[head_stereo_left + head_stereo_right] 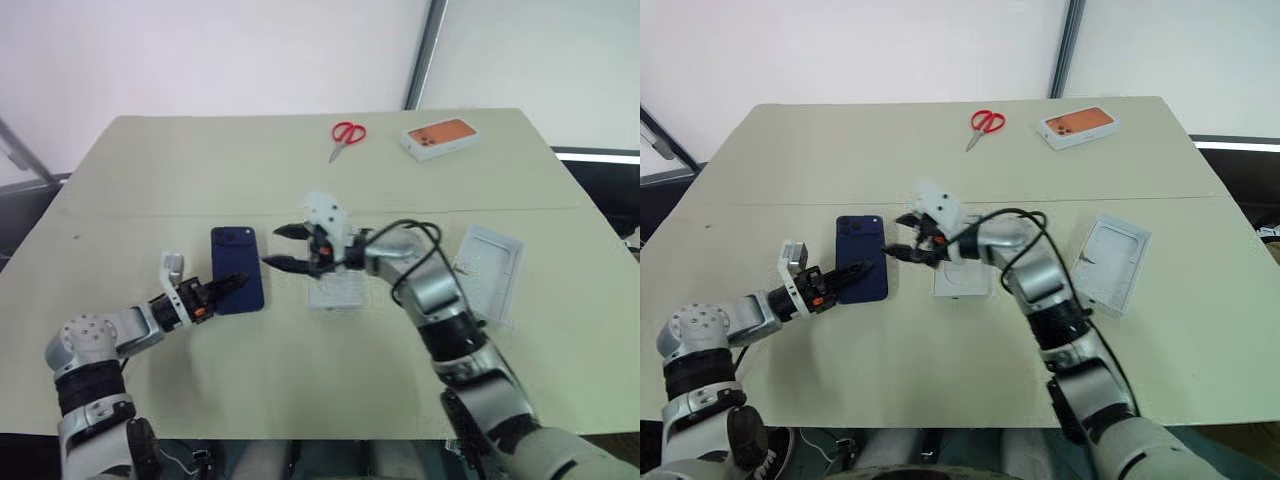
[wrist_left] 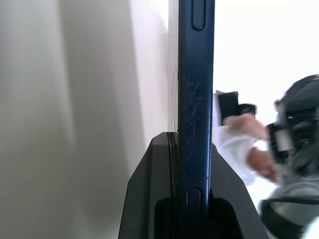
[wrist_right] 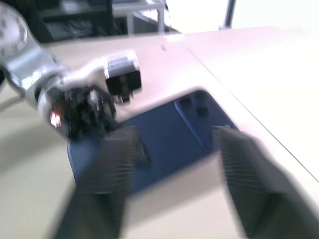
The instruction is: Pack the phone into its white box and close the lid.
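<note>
The dark navy phone (image 1: 237, 262) is held just off the table, left of centre, with its camera cluster at the far end. My left gripper (image 1: 238, 281) is shut on its left long edge; the left wrist view shows the phone's side (image 2: 196, 99) clamped between the two black fingers. My right gripper (image 1: 271, 247) hovers just right of the phone, open and empty, pointing at it. Below the right hand sits the white box (image 1: 335, 292), partly hidden. The lid (image 1: 490, 268) lies to the right, its rounded-rectangle outline facing up.
Red-handled scissors (image 1: 347, 134) and a white box with an orange phone picture (image 1: 440, 138) lie at the table's far side. A black cable (image 1: 415, 250) loops over my right forearm. The table (image 1: 150, 180) ends near my body.
</note>
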